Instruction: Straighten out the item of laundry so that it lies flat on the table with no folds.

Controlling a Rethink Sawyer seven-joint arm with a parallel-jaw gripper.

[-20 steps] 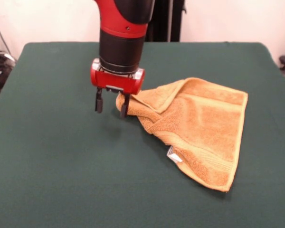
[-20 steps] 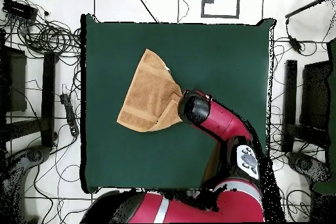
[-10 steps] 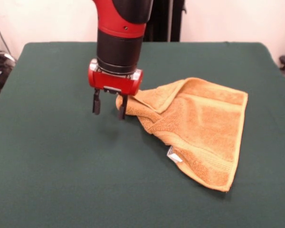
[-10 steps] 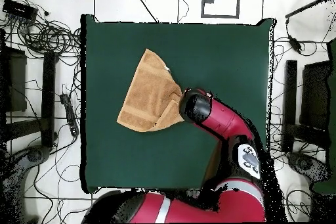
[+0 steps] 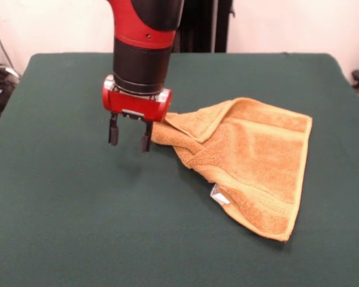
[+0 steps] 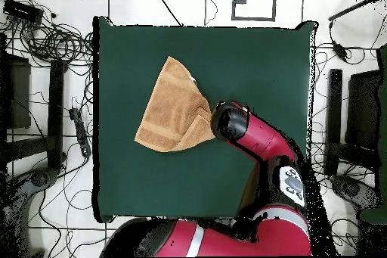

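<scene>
The end effector is seen released, fingers spread and empty, hung just above the table beside the bunched corner of the towel. The towel is laid right of centre in the front view, one corner folded over onto itself, white tag shown at its near edge. In the overhead view the end effector is hidden under the arm.

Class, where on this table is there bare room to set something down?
Bare green table lies left of the gripper and along the edge below the towel; a strip runs behind them too. It is crowded where the open jaws meet the towel's bunched corner.
</scene>
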